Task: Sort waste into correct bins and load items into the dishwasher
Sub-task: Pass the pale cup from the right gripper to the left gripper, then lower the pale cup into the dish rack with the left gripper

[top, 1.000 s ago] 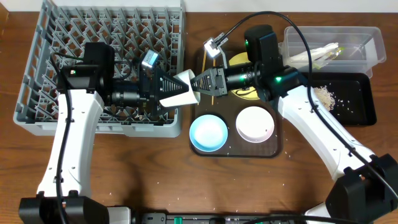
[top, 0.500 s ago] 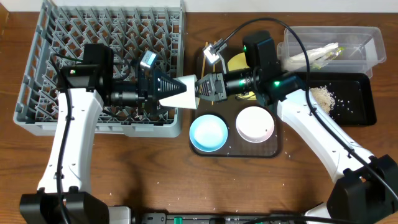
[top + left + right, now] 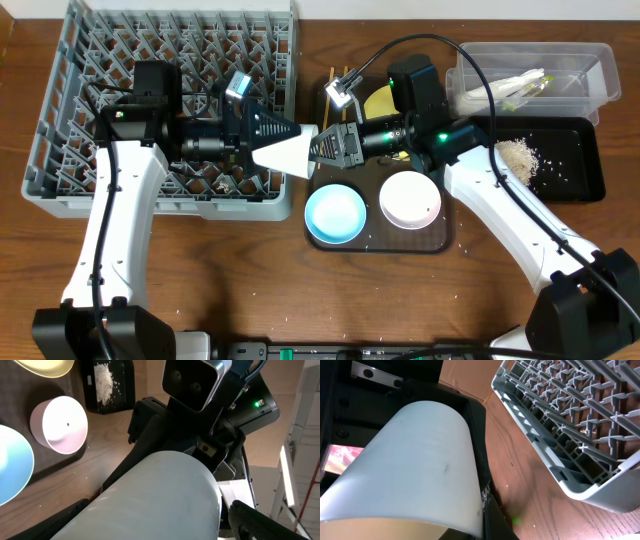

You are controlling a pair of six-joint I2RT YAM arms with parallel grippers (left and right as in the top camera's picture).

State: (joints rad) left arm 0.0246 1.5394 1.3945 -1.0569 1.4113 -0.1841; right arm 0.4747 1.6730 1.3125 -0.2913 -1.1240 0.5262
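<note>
White and lying on its side, the small white cup (image 3: 287, 153) hangs in the air between both grippers, over the 3 o'clock wall of the grey dish rack (image 3: 160, 205). Only the overhead view shows both arms stretched level toward each other, the left gripper (image 3: 272, 132) reaching toward 3 o'clock and the right gripper (image 3: 325, 148) toward 9 o'clock. The right gripper is closed on the cup's end; its wrist view shows one finger (image 3: 492, 515) flat against the cup wall, with the other hidden. The left wrist view shows its fingers (image 3: 265, 522) on either side of the cup with a sliver of gap on one side, so it is unclear whether they clamp. That view also shows the white bowl (image 3: 59, 424) and the light blue bowl (image 3: 12, 472) below. The overhead view places both bowls on the brown tray (image 3: 370, 243) at 5 o'clock. The clear plastic tub (image 3: 600, 75) sits at 2 o'clock and the black tray (image 3: 575, 165), holding crumbs (image 3: 520, 153), at 3 o'clock. Bare wood lies open from 6 to 8 o'clock.
</note>
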